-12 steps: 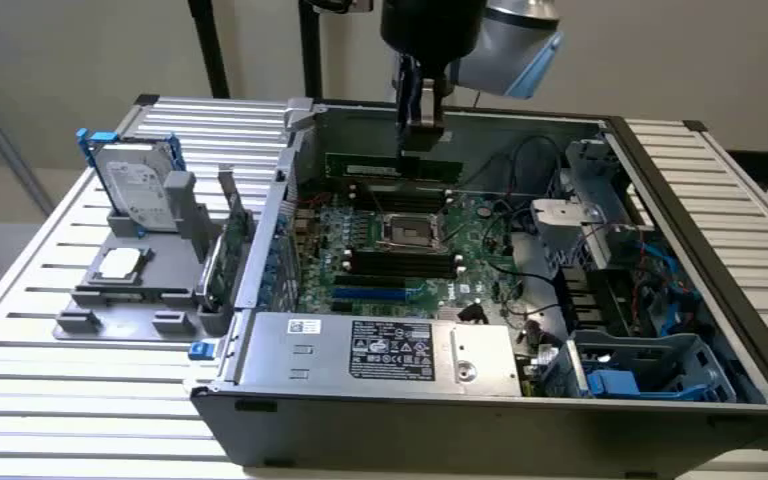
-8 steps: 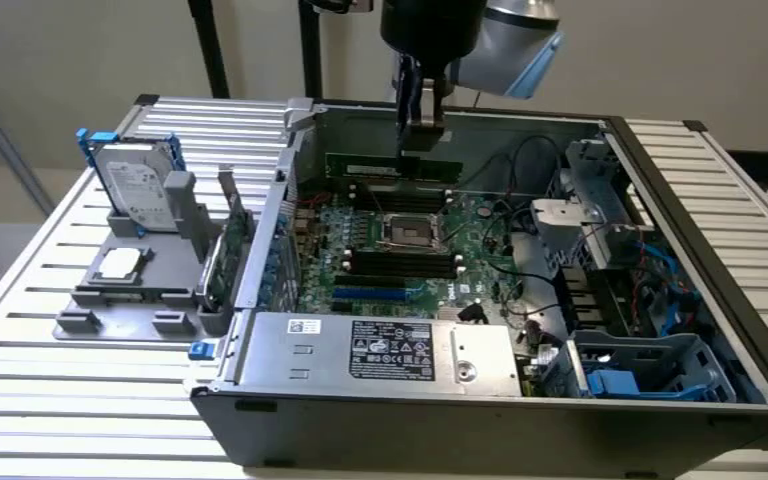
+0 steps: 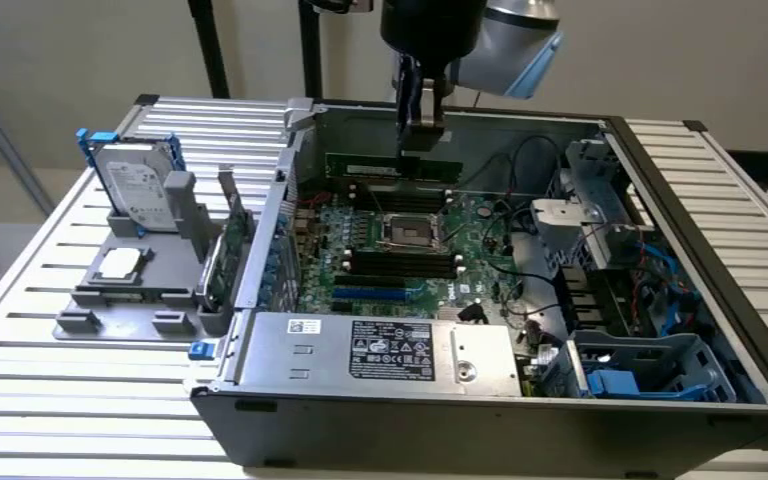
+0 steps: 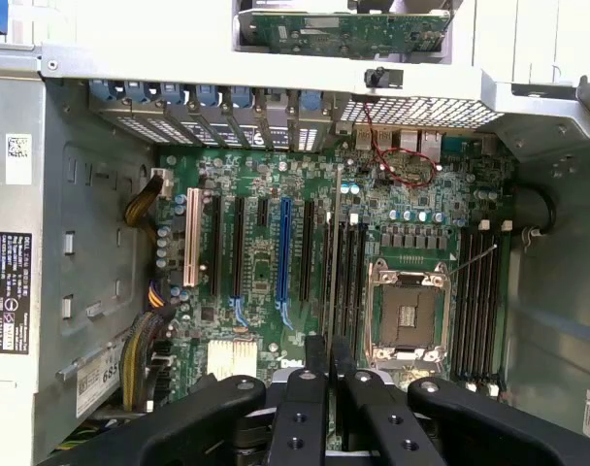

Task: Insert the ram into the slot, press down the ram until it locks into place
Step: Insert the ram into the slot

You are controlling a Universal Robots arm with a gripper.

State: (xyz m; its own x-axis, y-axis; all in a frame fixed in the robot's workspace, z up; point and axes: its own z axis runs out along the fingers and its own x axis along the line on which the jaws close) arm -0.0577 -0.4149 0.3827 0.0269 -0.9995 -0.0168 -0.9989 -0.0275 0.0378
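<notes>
Table (image 3: pixel 37 300): slatted metal; it carries everything else.
Hard drive (image 3: pixel 137 188): upright in a grey holder (image 3: pixel 124 290) near the table's left edge in the exterior view.
Expansion card (image 3: pixel 233 245): green, on edge, between the holder and the case.
Computer case (image 3: pixel 491 432): lid off, lying open across the middle and right of the table.
Power supply (image 3: pixel 377 350): silver box along the case's near edge.
Motherboard (image 3: pixel 471 225): green, flat on the case floor.
Gripper (image 3: pixel 418 145): comes down from above toward the board's far edge, with its black fingers (image 4: pixel 316 364) drawn close together and pinching the top edge of the ram.
The ram (image 3: pixel 364 165): held level in the gripper, lengthwise parallel to the black sockets and raised off the board. I cannot tell which socket it hangs over.
The slot (image 3: pixel 398 262) (image 4: pixel 350 277): one of the long black sockets in banks on either side of the processor socket (image 3: pixel 404 228); those on view have no stick in them.
Drive cage (image 3: pixel 611 200): grey metal, against the case's right edge.
</notes>
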